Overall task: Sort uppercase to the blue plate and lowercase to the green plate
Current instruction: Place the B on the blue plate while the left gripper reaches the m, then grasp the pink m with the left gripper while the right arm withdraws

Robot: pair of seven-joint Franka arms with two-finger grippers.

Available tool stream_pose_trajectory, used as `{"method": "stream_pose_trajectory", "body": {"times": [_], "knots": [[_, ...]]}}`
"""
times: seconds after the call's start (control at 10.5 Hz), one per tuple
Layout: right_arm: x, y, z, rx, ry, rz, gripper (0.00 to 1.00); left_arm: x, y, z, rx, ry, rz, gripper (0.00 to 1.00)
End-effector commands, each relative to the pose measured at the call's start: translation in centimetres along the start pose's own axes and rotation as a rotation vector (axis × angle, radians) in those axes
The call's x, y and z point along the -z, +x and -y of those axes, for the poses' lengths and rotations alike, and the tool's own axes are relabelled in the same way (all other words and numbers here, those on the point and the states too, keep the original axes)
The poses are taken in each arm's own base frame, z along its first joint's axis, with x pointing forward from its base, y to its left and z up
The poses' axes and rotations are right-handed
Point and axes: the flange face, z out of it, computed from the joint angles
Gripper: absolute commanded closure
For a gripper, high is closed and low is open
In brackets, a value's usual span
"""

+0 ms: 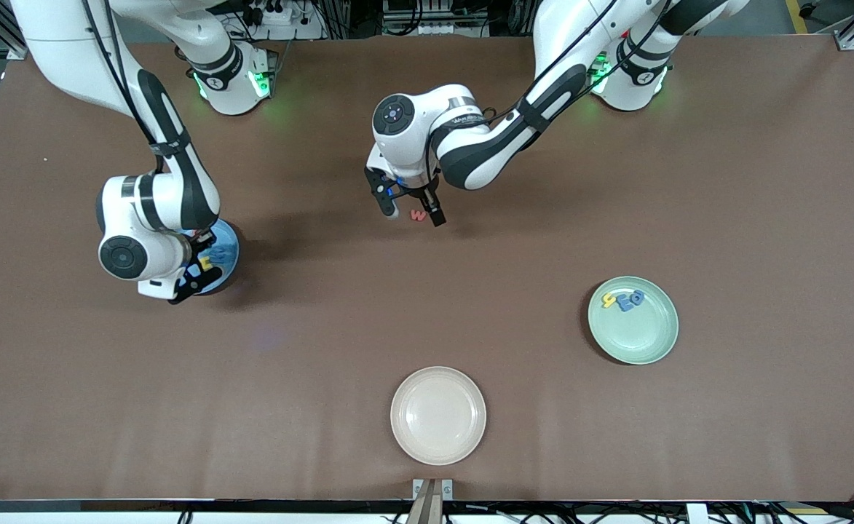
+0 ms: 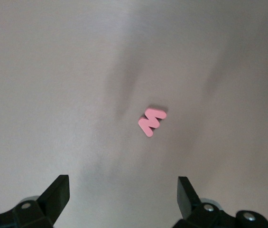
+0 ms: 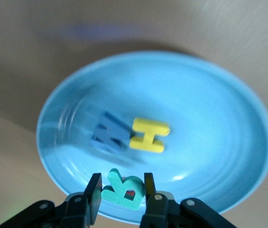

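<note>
Right gripper [image 3: 120, 195]: over the blue plate [image 1: 228, 240] at the right arm's end of the table, clamped on the teal letter [image 3: 123, 189].
Left gripper [image 1: 413, 213]: spread wide, straddling the red w [image 1: 418, 215] mid-table, toward the robots' edge.
Handling: likely light, soft foam; pinch across flat sides.
Green plate [image 1: 649, 342]: holds three letters.
</note>
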Motion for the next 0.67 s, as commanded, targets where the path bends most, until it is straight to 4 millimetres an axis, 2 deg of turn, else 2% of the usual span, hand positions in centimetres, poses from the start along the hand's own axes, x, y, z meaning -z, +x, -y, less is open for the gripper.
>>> {"method": "stream_pose_trajectory", "body": {"times": [0.0,0.19,0.38,0.48,0.57], "knots": [[-0.2,-1.2,1.1,0.002,0.031,-0.005,0.74,0.2,0.0,1.2,-0.199,0.027,-0.031,0.0],[-1.0,-1.4,1.5,-0.005,0.054,0.003,0.74,-0.7,0.3,0.6,-0.226,0.032,-0.09,0.0],[-1.7,-1.6,1.8,-0.023,0.088,0.003,0.6,-3.0,0.2,0.1,-0.253,0.047,-0.186,0.02],[-1.9,-1.7,1.8,-0.034,0.097,0.004,0.26,-4.2,0.1,-0.4,-0.26,0.036,-0.197,0.08],[-1.9,-1.6,1.9,-0.039,0.097,0.006,0.0,-5.1,0.1,-0.5,-0.26,0.024,-0.192,0.13]]}}
